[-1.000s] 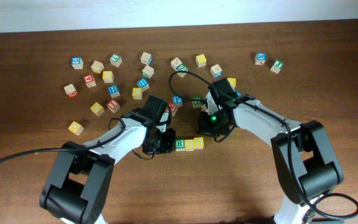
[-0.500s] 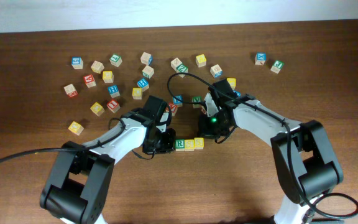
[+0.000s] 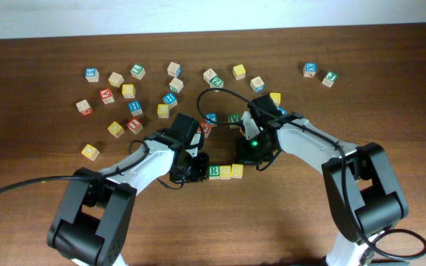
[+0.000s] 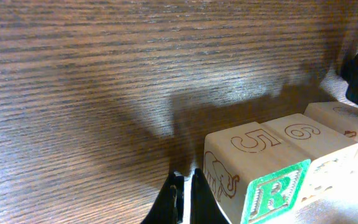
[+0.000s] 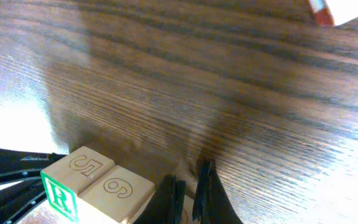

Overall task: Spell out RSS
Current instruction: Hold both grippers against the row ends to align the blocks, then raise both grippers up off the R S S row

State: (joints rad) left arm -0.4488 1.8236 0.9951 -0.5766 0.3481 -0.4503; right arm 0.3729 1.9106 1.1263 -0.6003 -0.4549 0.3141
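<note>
**Row status.** Three blocks lie in a line on the brown wooden table (image 3: 287, 222), each touching the next. From the robot's left they are:

- the pale wooden cube with a green letter R (image 3: 214, 171)
- a second pale wooden cube (image 3: 225, 171)
- a third pale wooden cube (image 3: 236, 170)

The overhead view does not resolve the top letters of the second and third cubes. The wrist views show only numerals on their side faces.

**Hand status.** The left hand (image 4: 185, 186) sits low at the table, just beside the R cube. Its fingers are together and hold nothing. The right hand (image 5: 191, 180) sits at the opposite end of the row, near the third cube. Its fingers are all but together, with nothing clamped between them.

**Step in hand.** The placing work appears complete, and the step is judged to be final squaring of the row.

**Next move.** The left hand should stay by the R cube while the right hand moves to the third cube's right side without brushing the end cubes. The loose coloured letter blocks (image 3: 135, 107) farther back need no handling unless a top letter proves wrong.
</note>
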